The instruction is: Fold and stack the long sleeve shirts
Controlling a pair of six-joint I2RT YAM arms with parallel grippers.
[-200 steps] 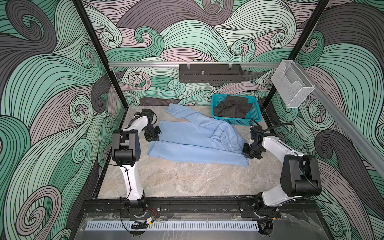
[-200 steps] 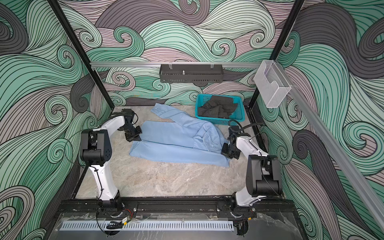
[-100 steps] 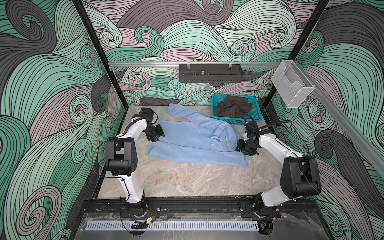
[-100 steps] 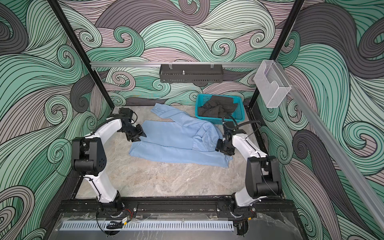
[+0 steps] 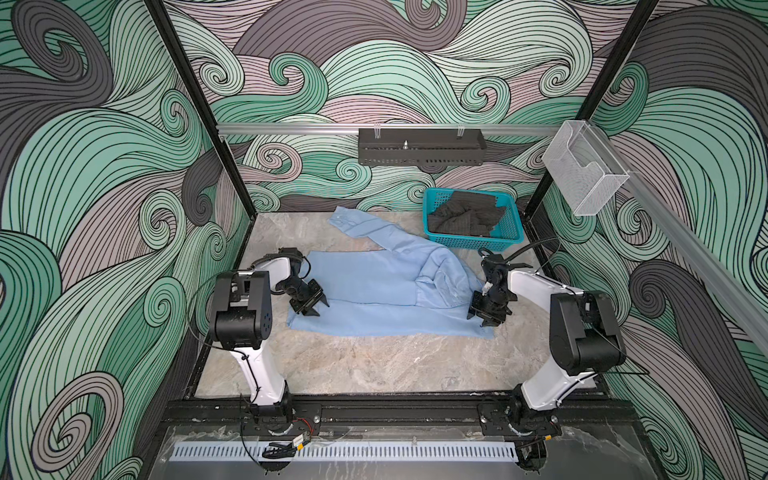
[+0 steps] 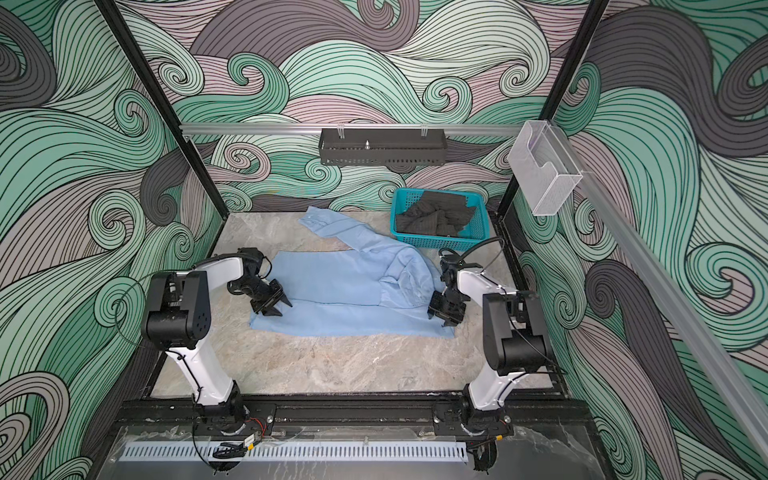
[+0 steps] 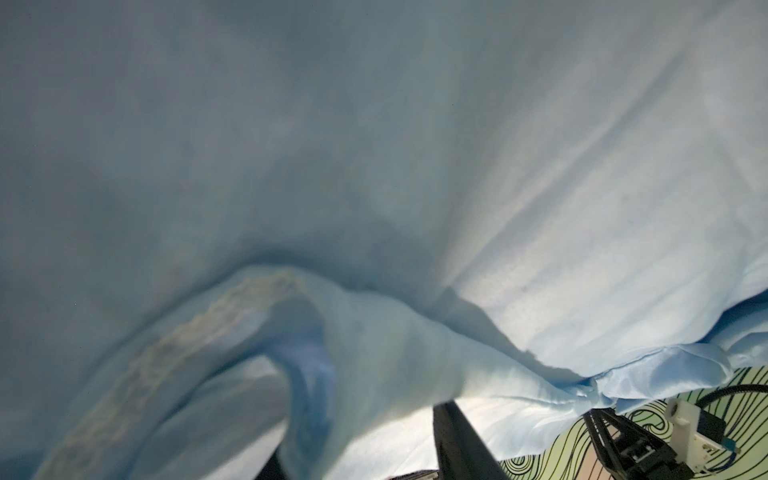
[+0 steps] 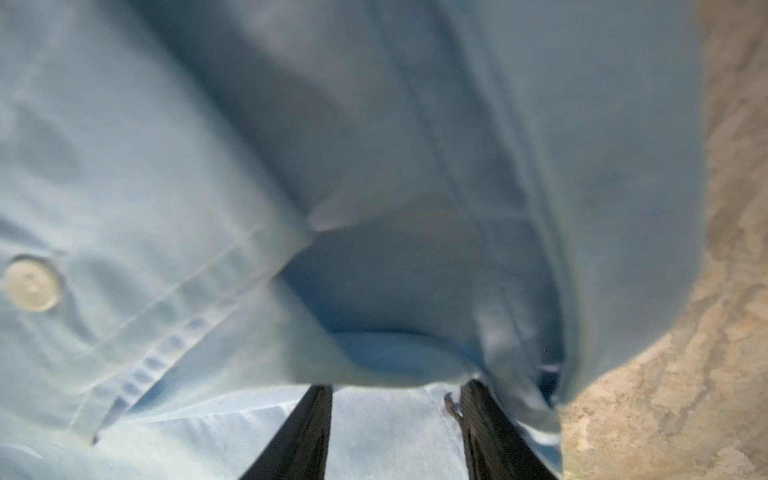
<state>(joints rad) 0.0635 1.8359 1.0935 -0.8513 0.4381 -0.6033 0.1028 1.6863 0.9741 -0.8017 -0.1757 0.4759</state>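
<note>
Fingers apart and gripping nothing, the left hand point(image 5: 316, 310) and right hand point(image 5: 482, 321) sit at opposite ends of the shirt point(image 5: 374, 286), which lies partly folded mid-surface point(image 5: 374, 365), near the basket point(image 5: 471, 241).

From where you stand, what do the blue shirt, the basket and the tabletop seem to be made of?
The blue shirt: thin woven cloth, perhaps cotton, matt; it creases softly and shows stitched seams. The basket: teal plastic, likely moulded, given its rigid mesh walls. The tabletop: grey-beige veined surface, marble-like; real stone or print, I cannot tell.
</note>
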